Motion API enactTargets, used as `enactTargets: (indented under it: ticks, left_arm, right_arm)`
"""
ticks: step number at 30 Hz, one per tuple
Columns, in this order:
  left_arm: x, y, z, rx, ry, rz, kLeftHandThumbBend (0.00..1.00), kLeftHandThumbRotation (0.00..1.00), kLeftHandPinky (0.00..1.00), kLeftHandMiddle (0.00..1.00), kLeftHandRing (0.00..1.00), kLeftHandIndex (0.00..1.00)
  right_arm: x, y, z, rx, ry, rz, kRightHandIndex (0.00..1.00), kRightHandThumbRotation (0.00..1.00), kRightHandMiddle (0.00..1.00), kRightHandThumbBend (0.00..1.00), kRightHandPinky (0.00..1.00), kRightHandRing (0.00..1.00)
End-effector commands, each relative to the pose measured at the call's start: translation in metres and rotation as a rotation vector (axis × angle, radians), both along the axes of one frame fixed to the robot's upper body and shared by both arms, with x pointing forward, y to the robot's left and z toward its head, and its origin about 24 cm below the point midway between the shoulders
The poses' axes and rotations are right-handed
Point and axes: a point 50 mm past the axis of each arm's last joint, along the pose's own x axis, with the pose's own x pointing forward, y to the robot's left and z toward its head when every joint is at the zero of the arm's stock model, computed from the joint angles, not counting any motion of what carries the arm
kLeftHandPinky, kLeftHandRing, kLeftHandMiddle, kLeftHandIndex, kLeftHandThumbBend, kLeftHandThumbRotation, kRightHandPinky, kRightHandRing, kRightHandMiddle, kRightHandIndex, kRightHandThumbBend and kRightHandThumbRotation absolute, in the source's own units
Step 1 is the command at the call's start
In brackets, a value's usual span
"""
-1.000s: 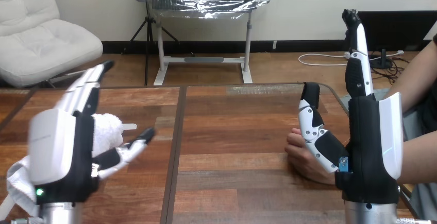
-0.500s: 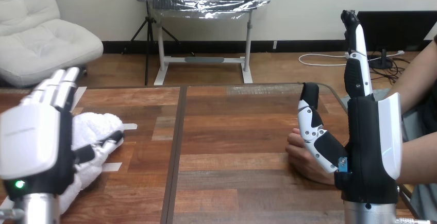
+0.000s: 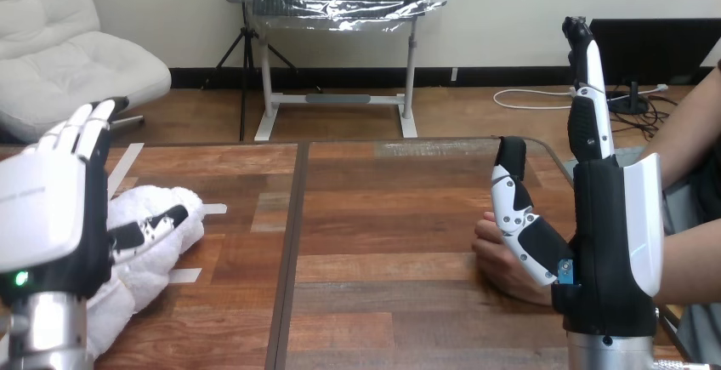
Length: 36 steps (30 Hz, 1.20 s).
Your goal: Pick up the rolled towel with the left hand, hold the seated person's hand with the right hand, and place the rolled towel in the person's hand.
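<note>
A white rolled towel lies on the wooden table at the left, reaching toward the front edge. My left hand stands upright just left of it, fingers straight and thumb stretched over the towel's top. At the right, my right hand is raised on edge with straight fingers pointing up and its thumb out to the left. The person's hand rests on the table right behind that thumb, partly hidden by it; I cannot tell whether they touch.
Strips of pale tape mark the table beside the towel. A dark seam runs front to back down the tabletop. The person's forearm comes in from the right edge.
My left hand has moved left, uncovering more of the towel. The right hand and the person's hand have stayed put.
</note>
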Motion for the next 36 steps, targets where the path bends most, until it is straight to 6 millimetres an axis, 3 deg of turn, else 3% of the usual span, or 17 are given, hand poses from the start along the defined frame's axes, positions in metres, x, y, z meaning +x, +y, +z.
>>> enactTargets:
  ticks: [1, 20, 36]
  left_arm:
    - [0.020, 0.002, 0.012, 0.003, -0.010, -0.022, 0.87, 0.25, 0.75, 0.88, 0.83, 0.87]
    - [0.055, 0.030, -0.016, -0.018, 0.272, 0.046, 0.84, 0.34, 0.83, 0.91, 0.88, 0.90]
    - [0.073, 0.043, -0.047, -0.183, 0.552, 0.049, 0.93, 0.54, 0.92, 0.97, 0.95, 0.96]
  right_arm:
    - [0.003, -0.001, 0.011, 0.015, -0.054, -0.007, 1.00, 0.00, 1.00, 0.00, 1.00, 1.00]
    - [0.004, -0.001, 0.013, -0.006, -0.045, -0.014, 1.00, 0.00, 1.00, 0.00, 1.00, 1.00]
    - [0.004, -0.004, 0.014, -0.021, -0.044, -0.016, 1.00, 0.00, 1.00, 0.00, 1.00, 1.00]
